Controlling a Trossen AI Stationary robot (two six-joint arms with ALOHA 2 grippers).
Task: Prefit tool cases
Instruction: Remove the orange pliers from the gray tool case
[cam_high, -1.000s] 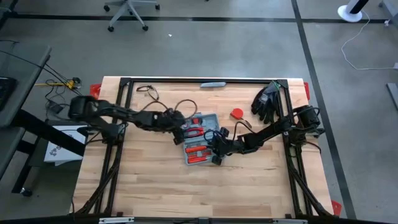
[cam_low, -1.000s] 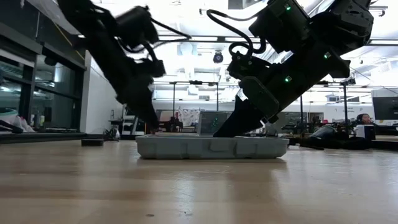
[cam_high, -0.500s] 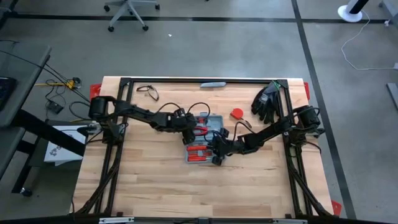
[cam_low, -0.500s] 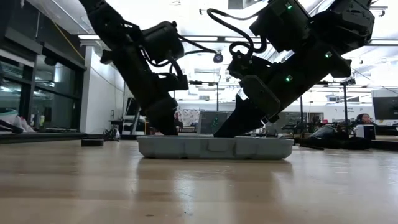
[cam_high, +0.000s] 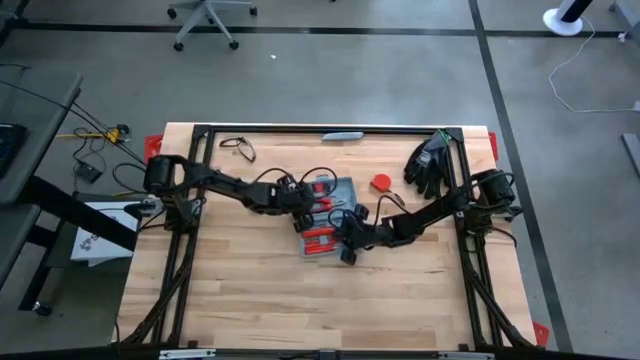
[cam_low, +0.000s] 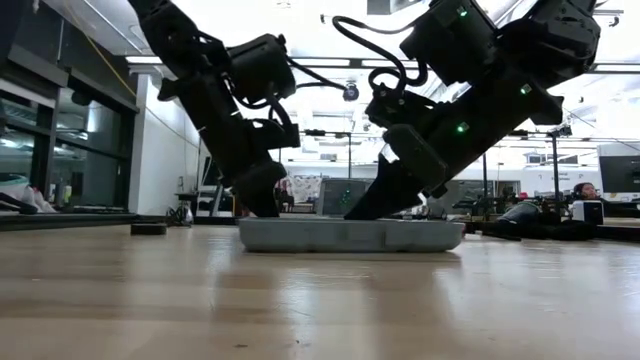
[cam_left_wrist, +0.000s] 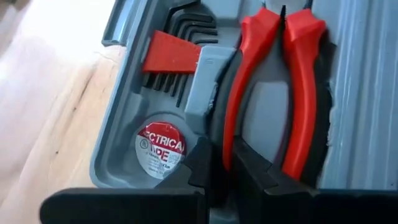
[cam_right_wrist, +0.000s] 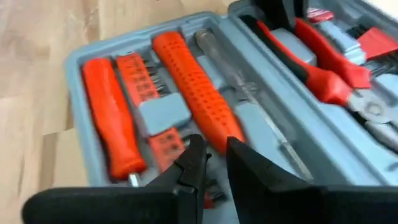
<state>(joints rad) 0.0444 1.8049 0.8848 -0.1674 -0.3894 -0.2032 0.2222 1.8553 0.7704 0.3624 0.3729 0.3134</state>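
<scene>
Grey concrete floor around a pale wooden bench (cam_high: 250, 290) in a black frame; lab lights and desks far behind in the low view. Near the bench's middle, a little toward the far edge, lies the tool case (cam_low: 345, 235), open and flat on the wood, grey-blue tray up. Seated in its moulded slots: red-handled pliers (cam_left_wrist: 292, 87), a hex key set (cam_left_wrist: 180, 43), a roll of electrical tape (cam_left_wrist: 160, 147), a red screwdriver (cam_right_wrist: 196, 87) and a rack of red bits (cam_right_wrist: 140, 78). Down in the case from the left-hand edge, the left end effector (cam_left_wrist: 221, 163), fingers drawn nearly together on one red handle of the pliers, probably to press or nudge it home in its slot. Down from the right-hand edge, the right end effector (cam_right_wrist: 214, 163), fingers narrowly apart and gripping nothing visible, low over the screwdriver half, seemingly steadying the tray against sliding. Elsewhere on the bench: a red disc (cam_high: 380, 183) just beyond the case, black gloves (cam_high: 428, 162) at the far right corner, spectacles (cam_high: 236, 146) toward the far left corner.
</scene>
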